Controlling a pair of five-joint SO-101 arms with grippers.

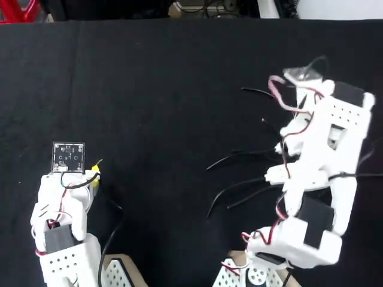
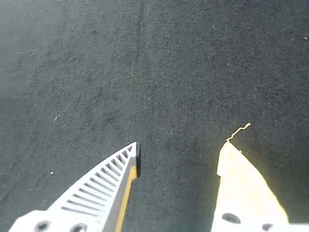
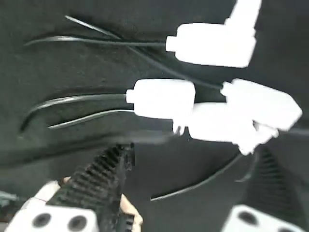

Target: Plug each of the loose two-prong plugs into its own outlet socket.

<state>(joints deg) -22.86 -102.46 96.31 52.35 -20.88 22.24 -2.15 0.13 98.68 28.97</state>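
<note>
Both spread, left hand (image 2: 181, 145) over cloth (image 2: 145, 58), right hand (image 3: 193, 152) over plugs (image 3: 161, 99)

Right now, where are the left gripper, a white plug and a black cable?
left gripper (image 2: 181, 147): left wrist view, midway between open fingertips.
white plug (image 3: 161, 98): right wrist view, middle of its body.
black cable (image 3: 87, 97): right wrist view, midway along it.

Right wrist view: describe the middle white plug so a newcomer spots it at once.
On the black tablecloth lies a cluster of white plugs trailing black wires. The middle plug sits nearest the ribbed finger of the right pincer. Two wires curving away from one end mark it out.
</note>
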